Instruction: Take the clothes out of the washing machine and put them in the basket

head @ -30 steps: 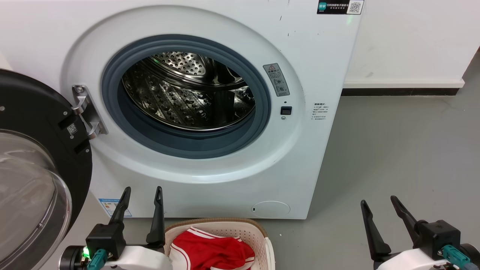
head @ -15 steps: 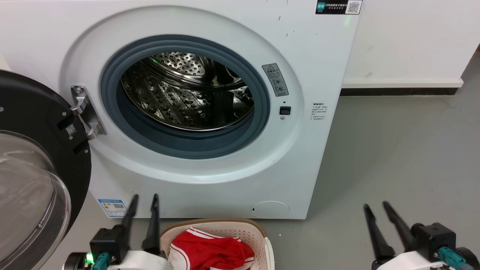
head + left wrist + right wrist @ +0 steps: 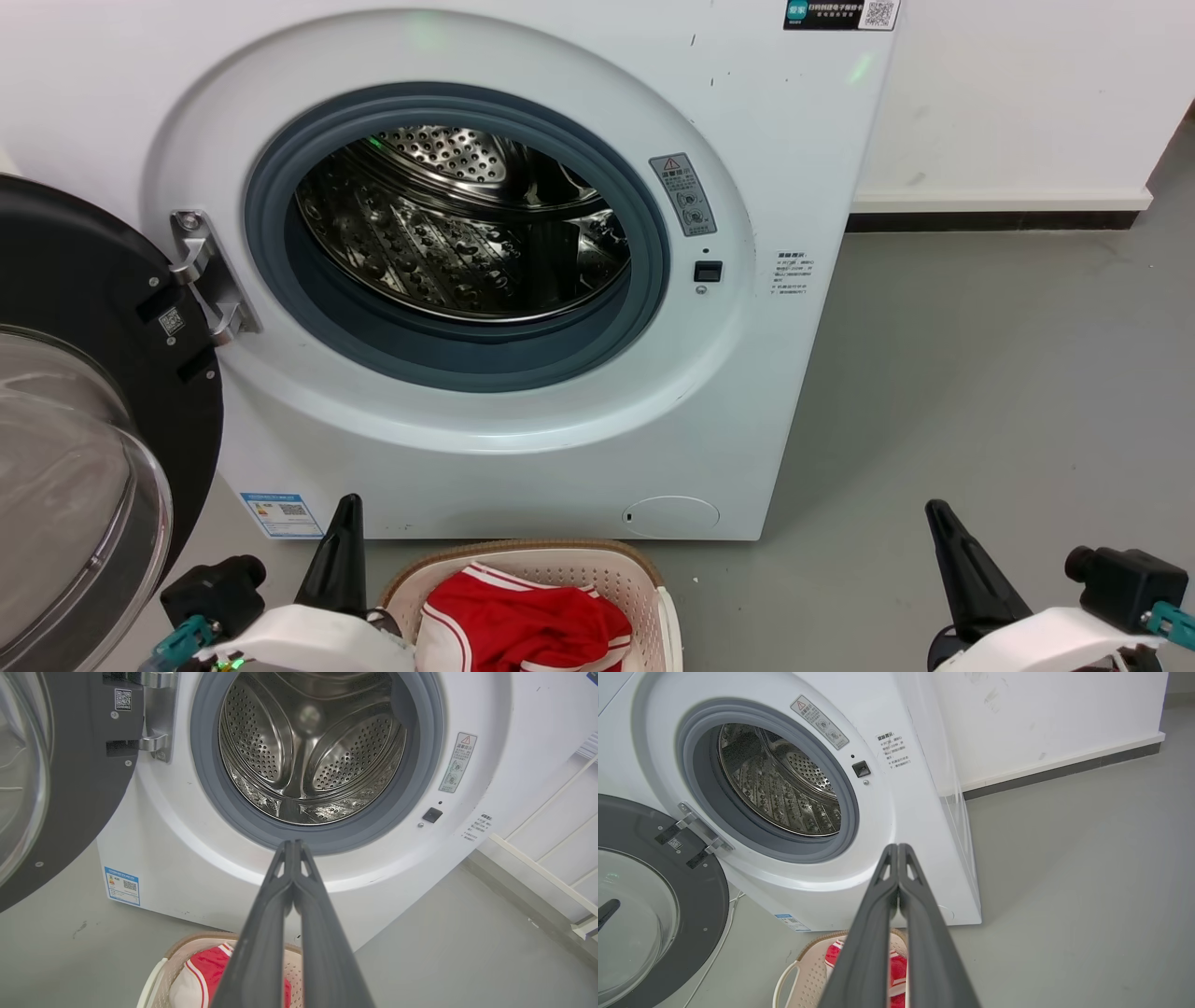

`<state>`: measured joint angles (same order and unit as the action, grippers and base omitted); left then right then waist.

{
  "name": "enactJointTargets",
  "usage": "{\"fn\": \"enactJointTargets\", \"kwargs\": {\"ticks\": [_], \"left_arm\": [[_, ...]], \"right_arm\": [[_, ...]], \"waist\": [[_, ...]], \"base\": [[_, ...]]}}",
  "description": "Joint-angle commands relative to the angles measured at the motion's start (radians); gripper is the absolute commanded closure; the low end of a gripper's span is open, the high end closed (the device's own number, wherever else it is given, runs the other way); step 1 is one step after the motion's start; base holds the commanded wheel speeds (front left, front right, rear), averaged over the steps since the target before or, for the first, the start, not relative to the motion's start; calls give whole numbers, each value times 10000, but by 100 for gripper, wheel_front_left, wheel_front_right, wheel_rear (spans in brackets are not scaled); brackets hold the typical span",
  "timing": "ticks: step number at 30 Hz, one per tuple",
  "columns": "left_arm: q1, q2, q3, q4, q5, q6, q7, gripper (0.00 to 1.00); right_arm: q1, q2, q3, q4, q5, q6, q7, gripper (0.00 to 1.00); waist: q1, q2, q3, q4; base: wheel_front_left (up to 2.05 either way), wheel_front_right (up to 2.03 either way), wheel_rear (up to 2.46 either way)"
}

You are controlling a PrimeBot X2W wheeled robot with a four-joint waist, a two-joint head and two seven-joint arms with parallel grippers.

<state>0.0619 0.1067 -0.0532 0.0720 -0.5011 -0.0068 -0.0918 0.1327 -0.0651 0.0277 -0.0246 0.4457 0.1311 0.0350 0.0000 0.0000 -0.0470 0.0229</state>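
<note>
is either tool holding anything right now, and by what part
Nothing is held. The left tool and the right tool are both shut with fingers pressed together and nothing between them. The red garment lies loose in the basket.

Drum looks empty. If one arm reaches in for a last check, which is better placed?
Probably left. The left gripper sits below the washing machine porthole, its wrist view facing straight into the drum; the right gripper stands beyond the machine's right edge, over the floor. Both are shut.
</note>
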Motion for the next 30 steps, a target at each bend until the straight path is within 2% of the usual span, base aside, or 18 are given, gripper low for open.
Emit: {"fn": "enactJointTargets", "kwargs": {"ticks": [1,30], "left_arm": [[-333,-20,98,-83,-300,-55,40,100],[-890,-217,700,597,-4410,-514,806,100]], "right_arm": [[-346,-95,-24,-63,351,-1,-57,100],[-1153,-225,-259,960,4905,-2,25,100]], "waist": [[0,0,3,-1],[0,0,140,-64]], "base": [[0,0,0],[0,0,0]]}}
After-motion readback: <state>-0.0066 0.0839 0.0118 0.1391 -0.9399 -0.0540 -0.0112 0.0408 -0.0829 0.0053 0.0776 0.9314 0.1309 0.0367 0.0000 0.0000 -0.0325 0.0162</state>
